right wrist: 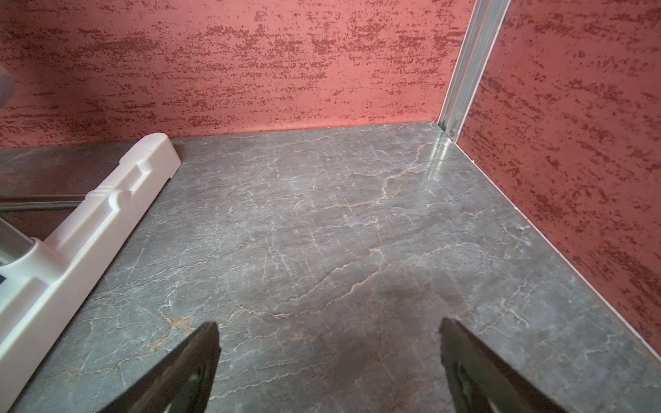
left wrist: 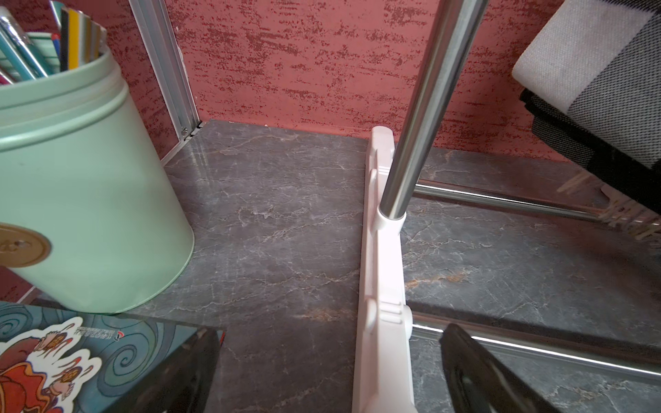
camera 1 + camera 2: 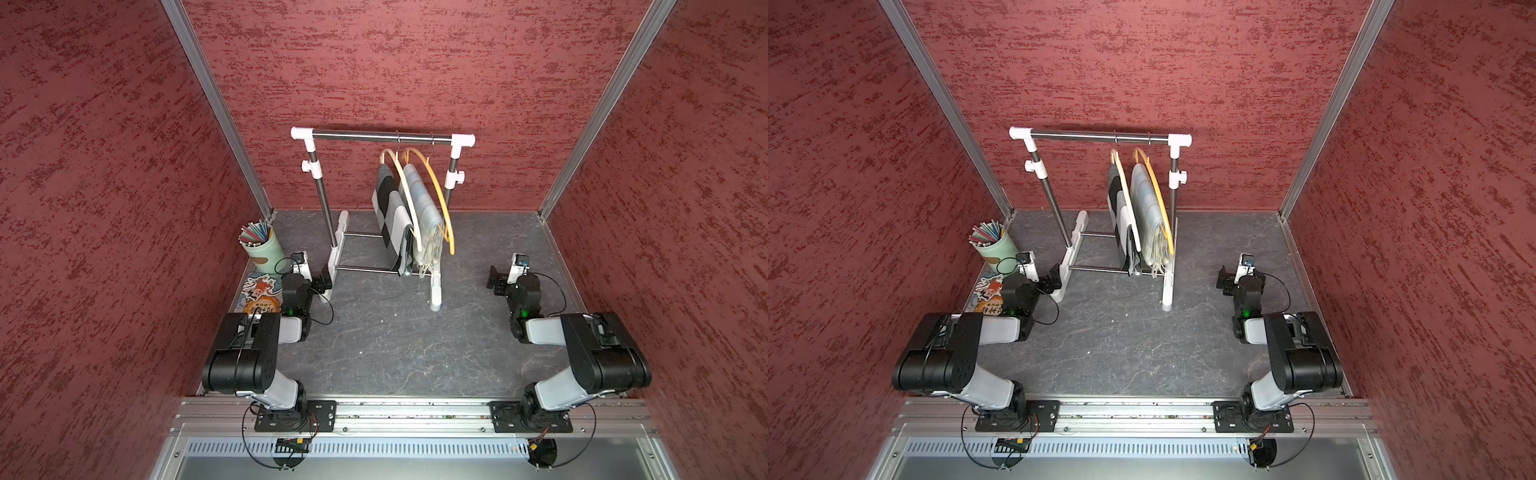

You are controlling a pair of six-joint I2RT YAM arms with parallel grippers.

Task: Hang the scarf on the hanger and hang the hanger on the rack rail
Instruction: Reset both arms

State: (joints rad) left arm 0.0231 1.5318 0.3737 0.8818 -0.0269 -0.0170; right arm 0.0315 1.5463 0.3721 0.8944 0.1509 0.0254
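- Two scarves hung on a white-and-steel rack [image 3: 374, 136]: a grey-black-white checked scarf [image 3: 388, 208] on a cream hanger [image 3: 409, 208], a pale blue fringed scarf [image 3: 422, 199] on an orange hanger [image 3: 441, 199].
- Left gripper [image 3: 322, 283] stood wide and empty beside the rack's foot.
- Right gripper [image 1: 329, 368] stood wide and empty over the dark marbled tabletop [image 1: 322, 221].

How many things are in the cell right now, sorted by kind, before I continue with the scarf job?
Hangers: 2 (cream curved hanger, orange curved hanger)
Scarves: 2 (grey-black-white checked scarf, pale blue-grey fringed scarf)
Racks: 1 (white-and-steel garment rack)
Pots: 1 (mint-green pot of pens)
Books: 1 (teal illustrated book)
Total: 7
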